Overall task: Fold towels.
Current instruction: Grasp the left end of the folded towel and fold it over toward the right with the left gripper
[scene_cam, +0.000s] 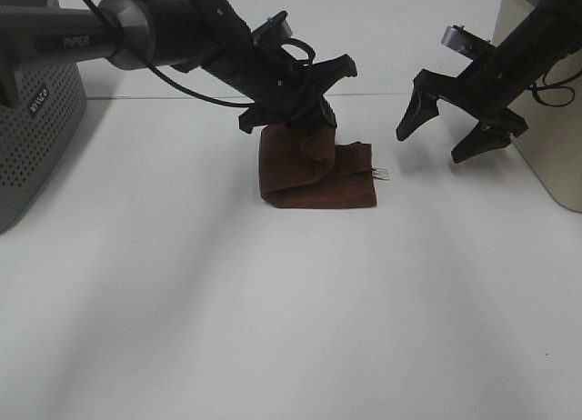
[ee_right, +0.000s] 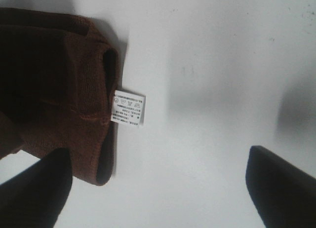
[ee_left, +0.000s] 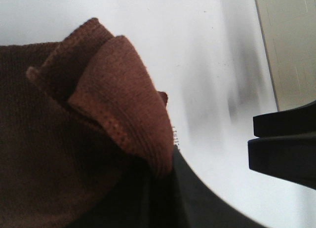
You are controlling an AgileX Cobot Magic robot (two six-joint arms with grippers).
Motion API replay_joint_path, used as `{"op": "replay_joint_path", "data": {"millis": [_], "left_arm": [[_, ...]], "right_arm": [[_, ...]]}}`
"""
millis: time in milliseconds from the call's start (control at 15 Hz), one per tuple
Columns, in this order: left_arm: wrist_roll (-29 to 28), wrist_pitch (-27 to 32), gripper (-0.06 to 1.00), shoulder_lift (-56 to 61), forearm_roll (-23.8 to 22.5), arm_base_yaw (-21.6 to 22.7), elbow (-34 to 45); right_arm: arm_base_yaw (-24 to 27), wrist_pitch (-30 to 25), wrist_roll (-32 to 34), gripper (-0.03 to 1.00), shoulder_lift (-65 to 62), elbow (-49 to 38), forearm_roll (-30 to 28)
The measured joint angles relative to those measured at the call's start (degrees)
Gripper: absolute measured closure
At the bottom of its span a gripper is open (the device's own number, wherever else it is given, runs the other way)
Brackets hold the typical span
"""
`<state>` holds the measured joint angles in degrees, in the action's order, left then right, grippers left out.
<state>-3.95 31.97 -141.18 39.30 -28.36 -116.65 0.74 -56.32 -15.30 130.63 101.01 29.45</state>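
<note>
- left jaws (scene_cam: 305, 106) pinching a raised fold of the brown towel (scene_cam: 318, 176), mid table (scene_cam: 273, 329)
- towel lies folded, white care tag (ee_right: 129, 107) sticking out its rt edge
- right jaws (scene_cam: 447, 138) spread wide, hovering just rt of towel, not touching
- grey basket (scene_cam: 36, 129) far left

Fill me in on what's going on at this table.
A two-armed robot is folding a brown towel on a white table. The left gripper is down on the towel's upper edge, where a fold is bunched up. The right gripper hangs open beside the towel, holding nothing. A white care tag sticks out from the towel's side.
</note>
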Motion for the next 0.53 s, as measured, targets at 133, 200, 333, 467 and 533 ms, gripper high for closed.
{"op": "replay_joint_path", "data": {"millis": [133,200,333,467,533], "left_arm": [[-0.06,-0.80,0.87,-1.26,1.15,-0.74,0.00],[-0.06,-0.80,0.83,-1.55,1.78,-0.92,0.00],[0.11,-1.95,0.66,-1.78,4.01,-0.92,0.00],[3.32,-2.06,0.43,-1.83,7.56,-0.92,0.00],[5.44,-1.49,0.36,-1.83,9.57,-0.92,0.00]], "right_arm": [[0.00,0.00,0.00,0.06,0.00,0.00,0.00],[0.00,0.00,0.00,0.06,0.00,0.00,0.00],[0.00,0.00,0.00,0.06,0.00,0.00,0.00],[0.00,0.00,0.00,0.06,0.00,0.00,0.00],[0.00,0.00,0.00,0.06,0.00,0.00,0.00]]}}
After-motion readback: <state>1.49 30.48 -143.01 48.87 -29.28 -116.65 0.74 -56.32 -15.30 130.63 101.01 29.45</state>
